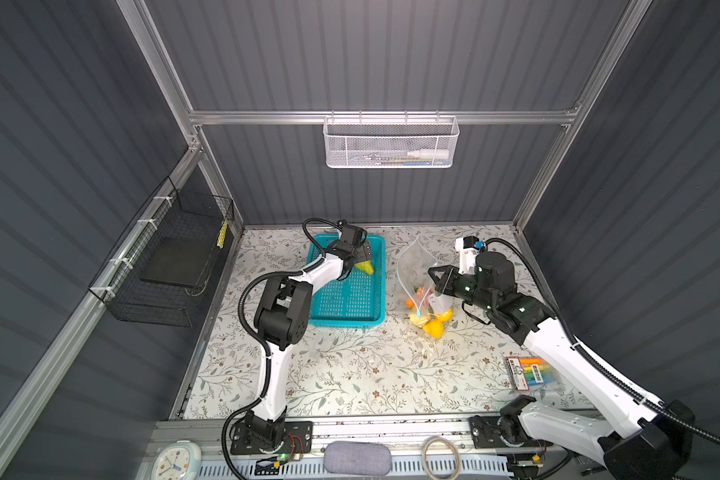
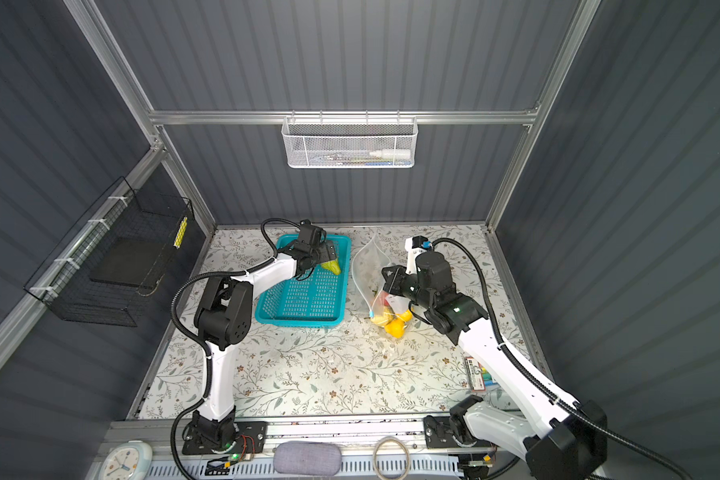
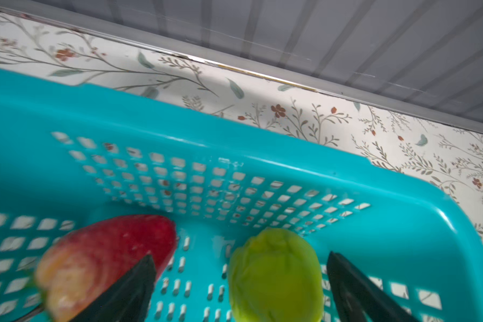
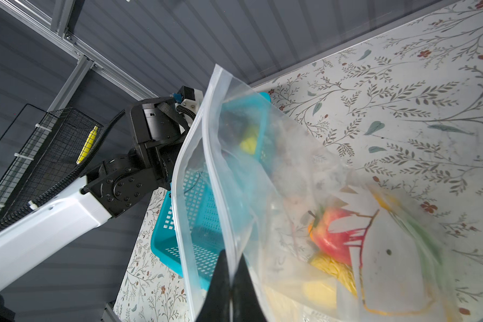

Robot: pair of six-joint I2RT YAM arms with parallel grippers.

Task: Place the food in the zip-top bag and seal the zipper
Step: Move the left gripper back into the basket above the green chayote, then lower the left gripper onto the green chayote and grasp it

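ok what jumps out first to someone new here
The clear zip-top bag, pinched at its mouth edge by the right tool and held up mid-table with yellow and orange food inside. Then the teal basket beside it, where the open left tool straddles a green toy fruit beside a red one.

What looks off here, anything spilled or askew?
Nothing stands out. No food lies loose on the table: the green piece and red piece sit in the teal basket, the rest inside the zip-top bag, whose mouth edge the right gripper holds up.
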